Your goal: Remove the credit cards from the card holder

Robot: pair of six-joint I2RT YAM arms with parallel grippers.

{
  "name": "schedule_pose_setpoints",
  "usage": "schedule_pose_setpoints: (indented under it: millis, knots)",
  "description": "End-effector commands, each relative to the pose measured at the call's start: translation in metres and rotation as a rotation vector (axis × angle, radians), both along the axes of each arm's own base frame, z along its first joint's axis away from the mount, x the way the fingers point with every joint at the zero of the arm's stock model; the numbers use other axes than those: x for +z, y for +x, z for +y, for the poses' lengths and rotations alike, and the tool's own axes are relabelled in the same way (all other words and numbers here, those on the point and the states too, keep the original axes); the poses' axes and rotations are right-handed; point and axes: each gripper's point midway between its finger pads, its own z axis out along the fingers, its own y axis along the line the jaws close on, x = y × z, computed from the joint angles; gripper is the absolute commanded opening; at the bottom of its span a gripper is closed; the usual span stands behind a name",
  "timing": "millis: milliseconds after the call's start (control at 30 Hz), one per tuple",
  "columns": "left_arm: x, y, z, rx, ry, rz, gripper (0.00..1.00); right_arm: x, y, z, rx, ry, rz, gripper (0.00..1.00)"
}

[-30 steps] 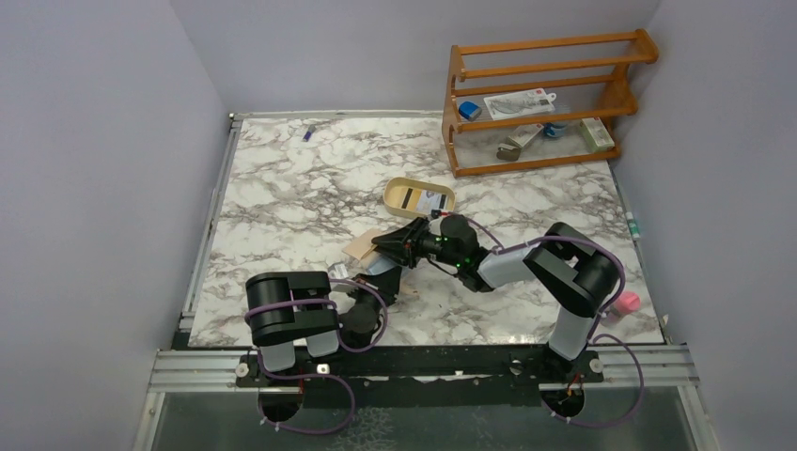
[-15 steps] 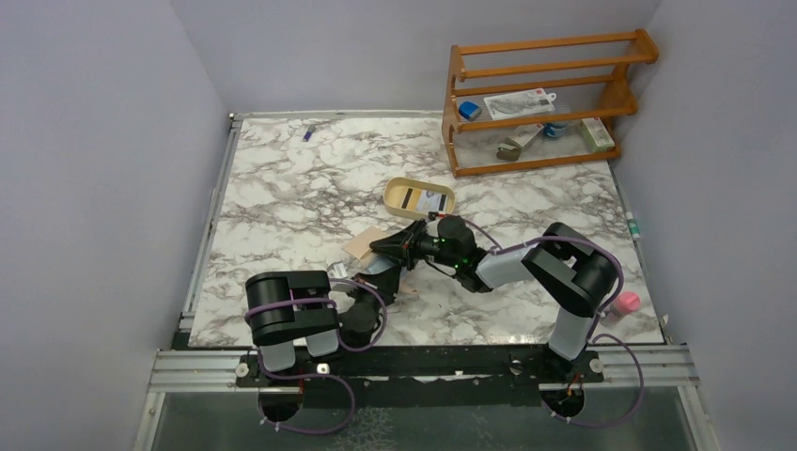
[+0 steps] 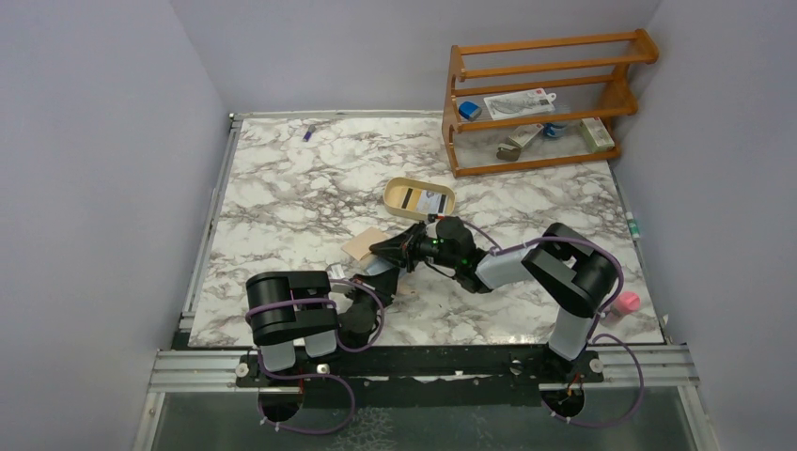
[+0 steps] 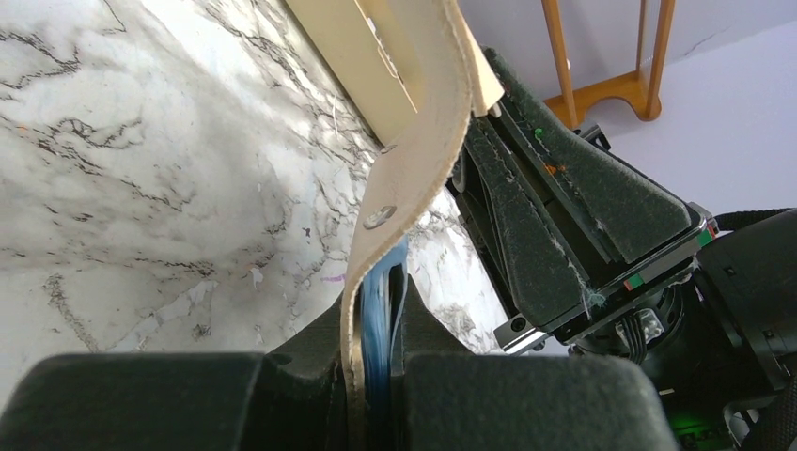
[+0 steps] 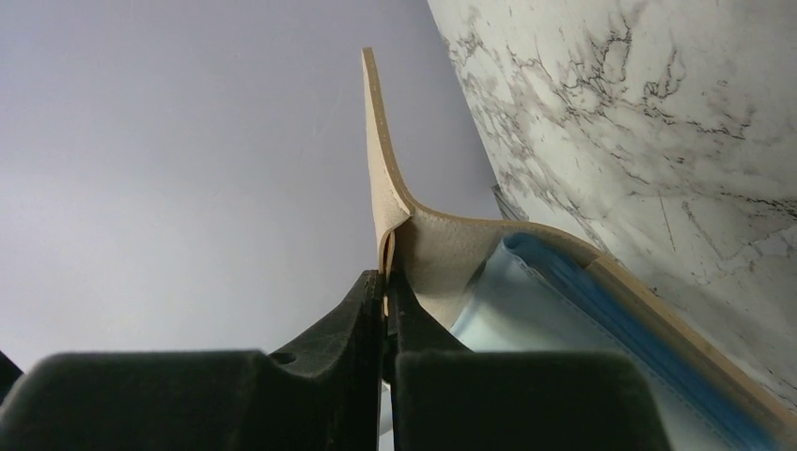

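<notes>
I have the left gripper [image 4: 375, 324] clamped on the lower edge of the card holder [image 4: 414, 141], which sits between the two arms, about midway along the surface [image 3: 282, 188] and closer to its near edge than its far one. From the left wrist I see the tan leather curving up out of the jaws, its snap stud showing, with the blue edge of the plastic card sleeves pinched in alongside it. So I cannot tell from here whether the cards are out yet. Moving right, the right gripper [image 5: 385, 299] is closed on a thin tan flap of the same holder, the flap standing up from between its jaws. Behind that flap the pocket gapes, and the pale blue plastic sleeves lie inside it, mostly bare. I judge we are at the opening stage: the holder is spread between both arms, but a card has to be gripped on its own and drawn clear, and neither hand is free for that now. Further right, toward the far edge, the oval tray [image 3: 393, 191] holds something flat with a dark stripe. That may be a card already removed, but I cannot tell. The wooden rack [image 3: 540, 94] fills the far right corner.
</notes>
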Motion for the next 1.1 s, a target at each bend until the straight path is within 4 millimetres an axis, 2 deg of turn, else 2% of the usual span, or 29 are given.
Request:
schedule_pose_setpoints:
  millis: [0, 400, 767, 1067]
  knots:
    - [0.045, 0.002, 0.001, 0.014, -0.243, -0.061, 0.00, 0.011, -0.003, -0.001, -0.003, 0.015, -0.005, 0.09]
    - [0.045, 0.003, 0.007, 0.031, -0.252, -0.058, 0.00, 0.005, -0.007, -0.006, -0.007, 0.013, 0.010, 0.08]
    - [0.052, 0.009, 0.019, 0.059, -0.258, -0.072, 0.00, -0.006, -0.016, -0.014, 0.004, 0.008, 0.031, 0.07]
    - [0.057, 0.016, 0.023, 0.070, -0.264, -0.084, 0.00, -0.015, -0.028, -0.014, 0.030, 0.009, 0.058, 0.07]
